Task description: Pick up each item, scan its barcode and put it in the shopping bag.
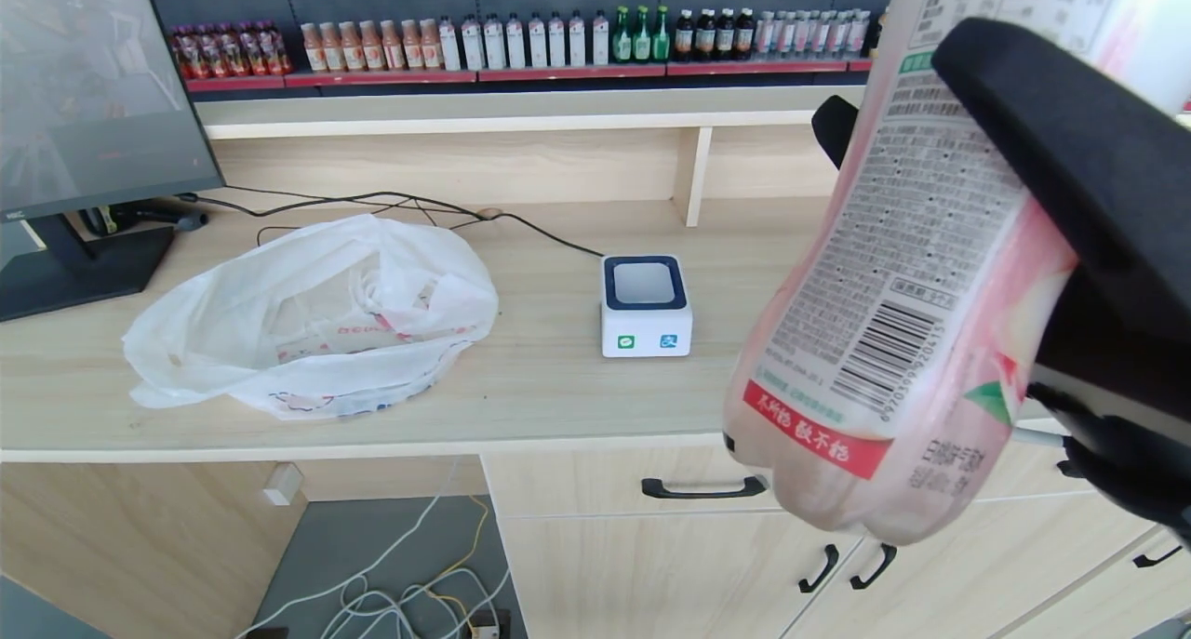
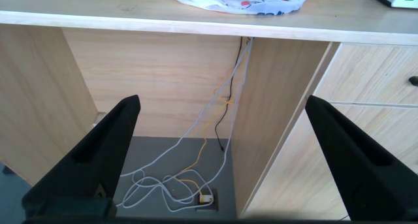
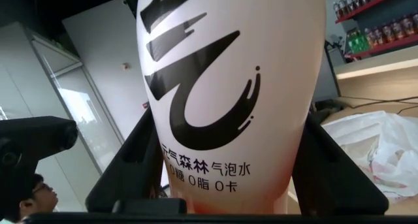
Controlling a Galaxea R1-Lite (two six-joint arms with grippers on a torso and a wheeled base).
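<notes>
Pink bottle (image 1: 893,276), barcode toward my head camera, is pinched in my right gripper (image 3: 228,178), right of the scanner (image 1: 646,306) and shopping bag (image 1: 307,313); my left gripper (image 2: 222,165) is held spread in front of the counter (image 1: 558,388).

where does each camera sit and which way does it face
Head view: on the head, facing down at counter, shopping bag and scanner; right gripper holds the bottle close.
Left wrist view: in front of and above the counter edge, facing cables underneath; open left gripper frames it.
Right wrist view: facing along the bottle between its fingers.
Shared: all three show the shopping bag.
</notes>
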